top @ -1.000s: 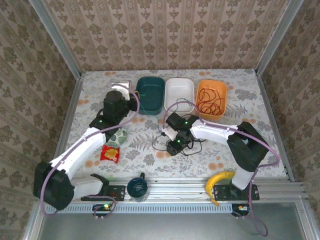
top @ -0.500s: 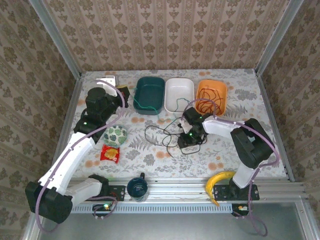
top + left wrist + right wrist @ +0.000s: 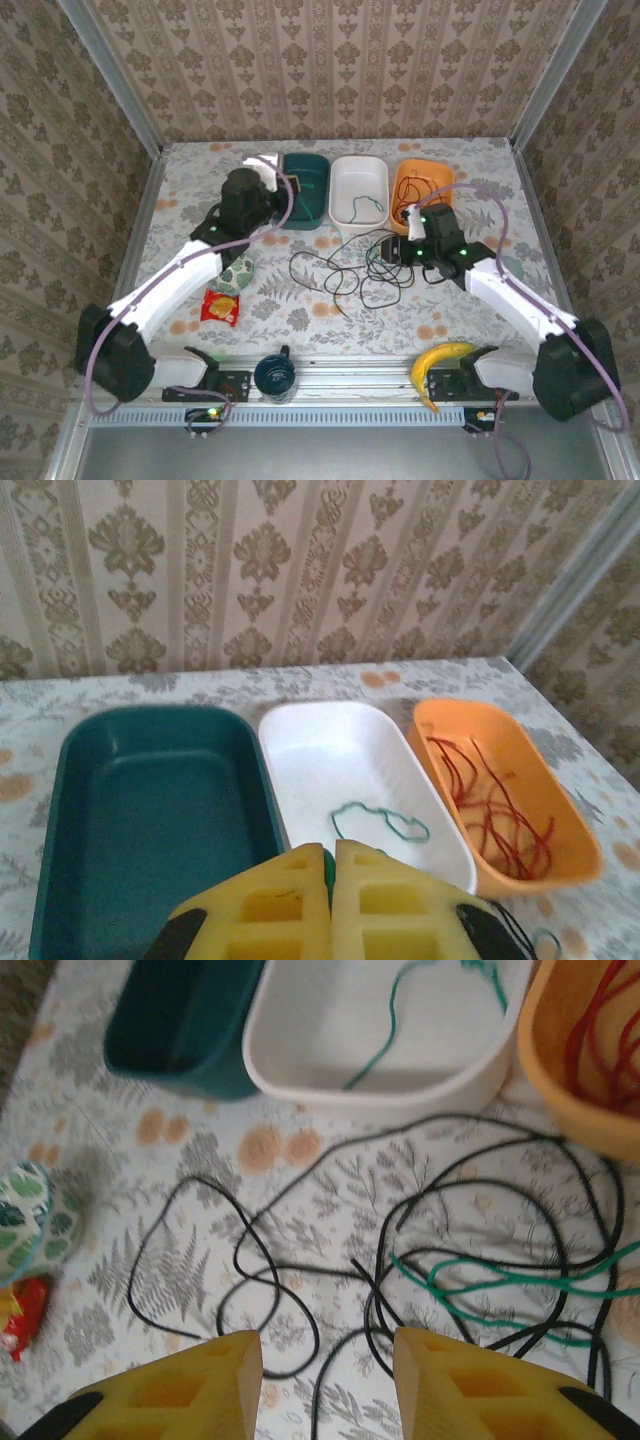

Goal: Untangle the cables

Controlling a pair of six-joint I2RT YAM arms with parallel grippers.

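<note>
Black cables [image 3: 350,268] lie in loose, overlapping loops on the desk [image 3: 300,318], in front of the white bin [image 3: 330,750] and the orange bin [image 3: 445,725]. Green strands [image 3: 500,1282] cross the right side of that tangle. Another green cable [image 3: 385,823] lies curled inside the white bin. Red cables [image 3: 490,805] are heaped in the orange bin. Teal bin [image 3: 150,800] stands against the white bin's left side.

Left gripper [image 3: 328,855] hangs by the teal bin's near-left corner, clenched pad to pad; cannot tell if anything is pinched. Right gripper [image 3: 328,1345] is released, fingers wide apart, above the black loops and touching none. A banana [image 3: 440,360] lies near the right arm's base.
</note>
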